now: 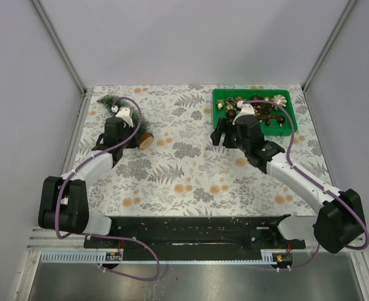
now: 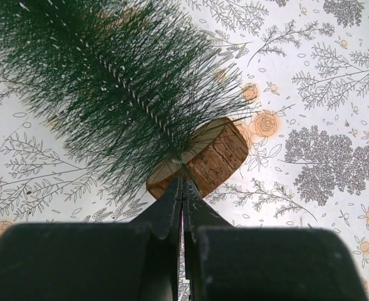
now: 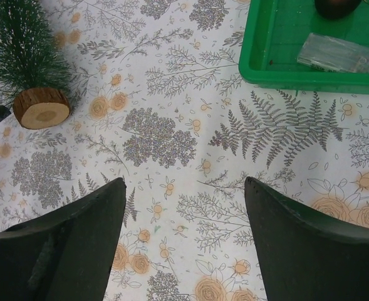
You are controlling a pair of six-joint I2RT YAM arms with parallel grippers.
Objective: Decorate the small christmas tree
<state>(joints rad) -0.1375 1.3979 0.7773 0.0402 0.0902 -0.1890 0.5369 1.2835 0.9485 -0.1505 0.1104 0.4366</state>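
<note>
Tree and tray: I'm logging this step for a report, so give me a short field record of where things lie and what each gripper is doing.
tree: on its side at the table's far left, undecorated
base: wood disc, on edge
left gripper: shut on the tree's stem, right at the base
right gripper: open, empty, over bare table beside the tray
tray: green, far right
ornaments: all in the tray

Tree point(image 1: 107, 102) lying on table point(image 1: 184, 169) left; tray point(image 1: 222, 95) right, well apart.
</note>
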